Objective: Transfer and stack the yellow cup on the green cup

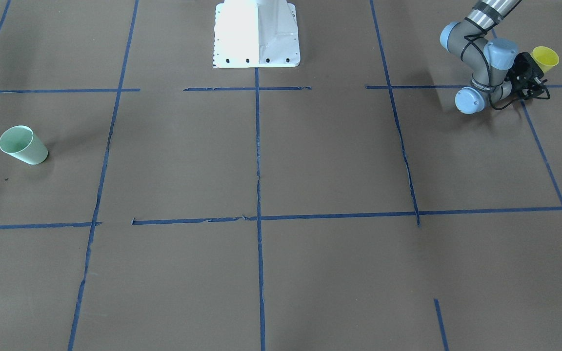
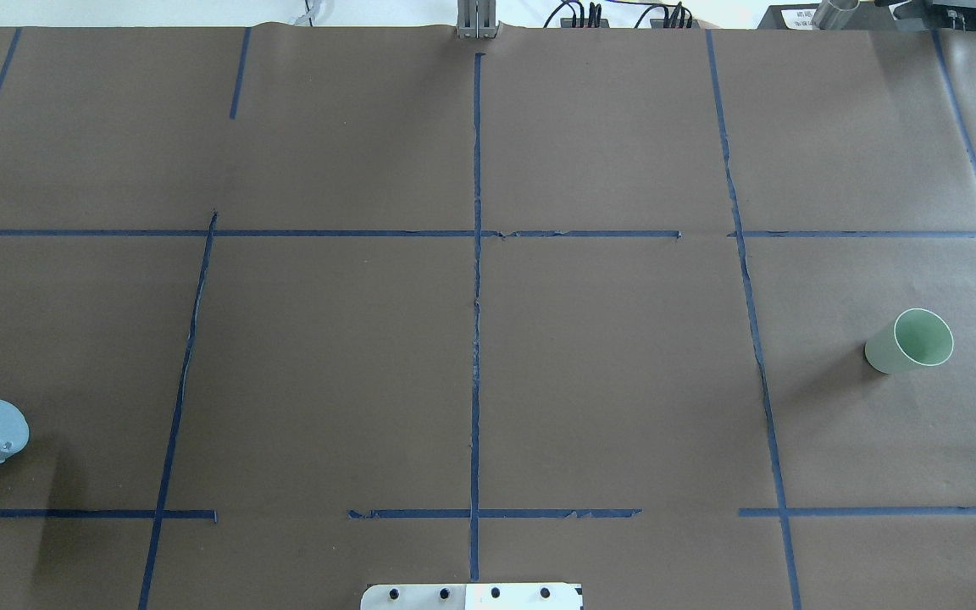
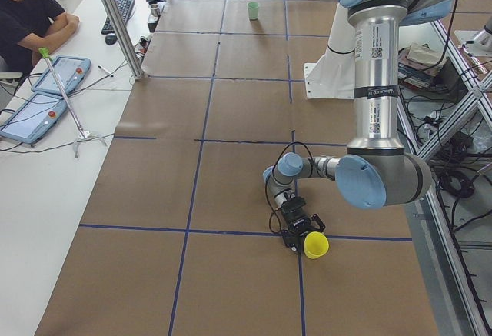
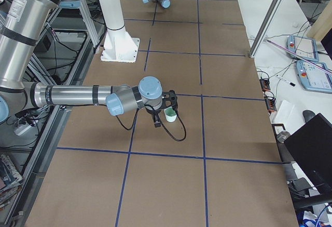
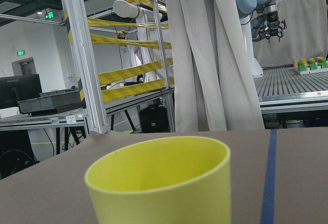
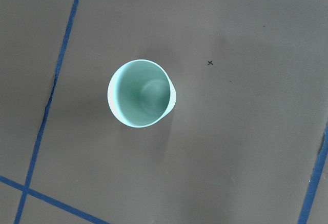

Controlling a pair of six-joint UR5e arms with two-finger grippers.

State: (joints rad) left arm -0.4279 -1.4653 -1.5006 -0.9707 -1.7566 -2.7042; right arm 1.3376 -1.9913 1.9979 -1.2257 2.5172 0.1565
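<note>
The yellow cup stands upright near the table edge on my left side. It fills the bottom of the left wrist view and also shows in the exterior left view. My left gripper is low, right beside the cup. Its fingers are open. The green cup stands upright and alone on my right side. The right wrist view looks straight down into it. My right gripper shows in the exterior right view, over the green cup, and at the top edge of the exterior left view; it is open.
The brown paper table cover carries a grid of blue tape lines. The white robot base stands at the middle of my edge. An operator sits at a side desk with tablets and a leaning rod.
</note>
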